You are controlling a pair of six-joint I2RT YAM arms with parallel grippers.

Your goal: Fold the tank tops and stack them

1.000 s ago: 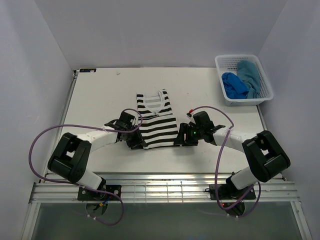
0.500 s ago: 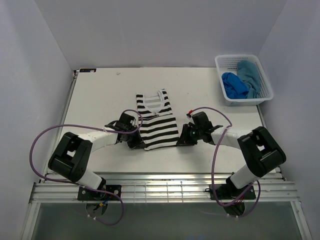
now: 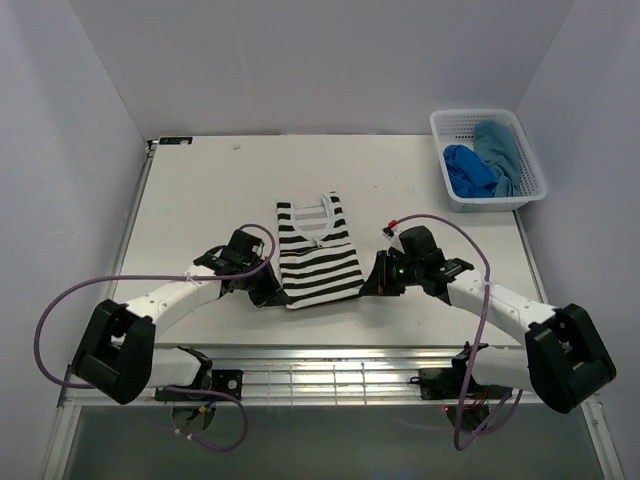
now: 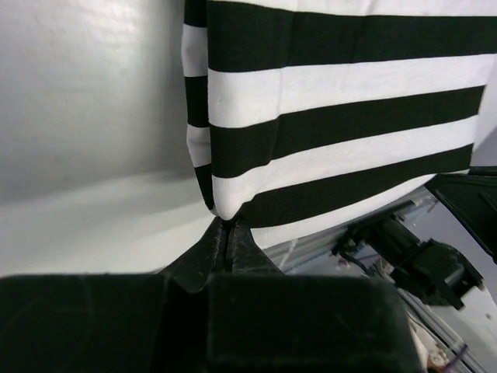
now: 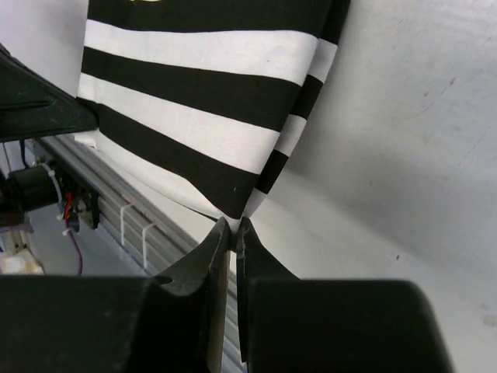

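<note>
Striped tank top (image 3: 320,262): near hem corners pinched in both jaws.

Passage: bare table (image 3: 200,190) far and left | Obstacles: white basket (image 3: 500,201) far right; striped tank top (image 3: 318,262) centre, flanked by left arm (image 3: 180,292) and right arm (image 3: 500,300)
</note>
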